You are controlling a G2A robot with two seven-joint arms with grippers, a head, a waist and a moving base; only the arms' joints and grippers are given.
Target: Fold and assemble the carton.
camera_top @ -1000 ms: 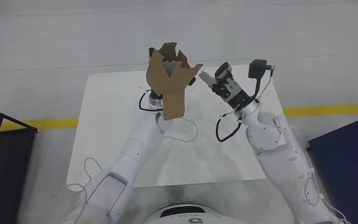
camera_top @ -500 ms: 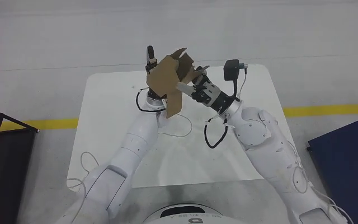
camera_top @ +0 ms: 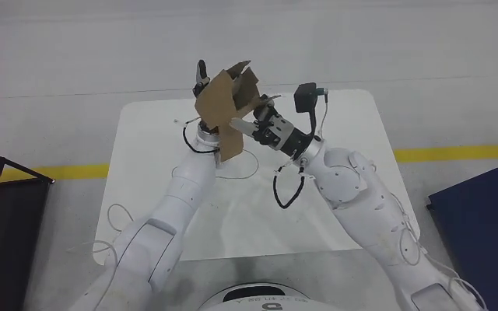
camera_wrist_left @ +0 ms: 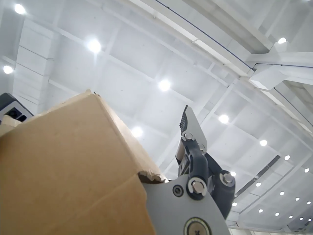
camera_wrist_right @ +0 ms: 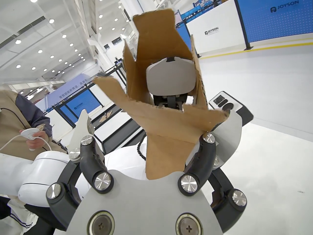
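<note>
- The right gripper [camera_wrist_right: 156,116] stands spread, and a flap of the carton [camera_wrist_right: 159,50] runs through the gap, crowding one side. Beside the far finger [camera_wrist_right: 82,130] some room lies open.
- Straight ahead of it the carton's open body blocks the way, with flaps jutting out sideways.
- The left gripper [camera_top: 207,81] has one finger inside the carton and the other outside it.
- Its carton side gives no passage, while the opposite side is open air.
- Under both grippers, room opens down to the table [camera_top: 132,155].
</note>
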